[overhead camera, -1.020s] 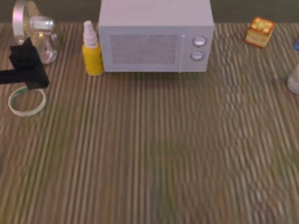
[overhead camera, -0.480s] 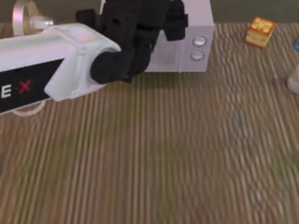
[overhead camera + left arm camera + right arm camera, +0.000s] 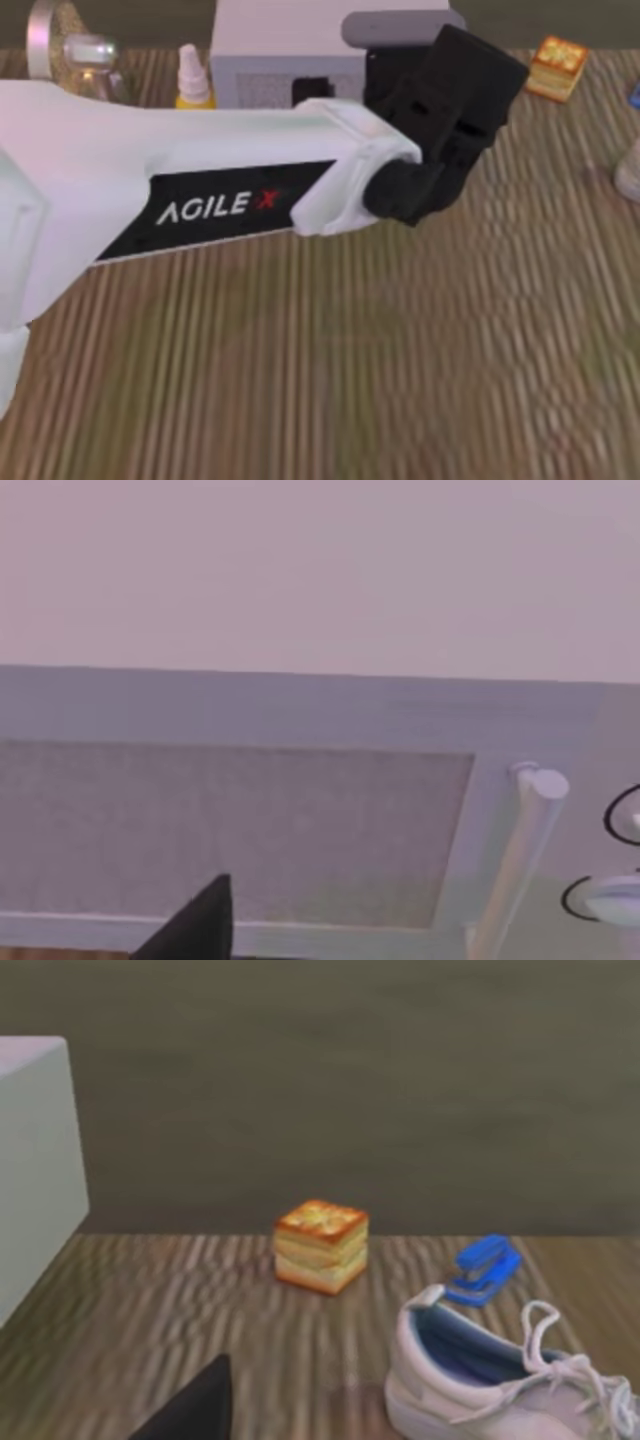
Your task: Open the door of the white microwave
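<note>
The left arm (image 3: 200,190) is stretched way across the table from the left side, wrist bent so the black left gripper (image 3: 445,110) sits up at the far edge. The right arm is off to the right, out of the top view.

White is seen on the microwave (image 3: 290,30), with grey speckled mesh filling the door (image 3: 230,830) window and a pale handle (image 3: 520,860) beside silver knobs (image 3: 625,895). The desk (image 3: 400,370) is striped brown and olive. A yellow bottle (image 3: 192,85), an orange-and-cream block (image 3: 320,1243), a blue stapler (image 3: 487,1265) and a white shoe (image 3: 500,1380) are shown. The left arm (image 3: 150,190) is white with a black band.
</note>
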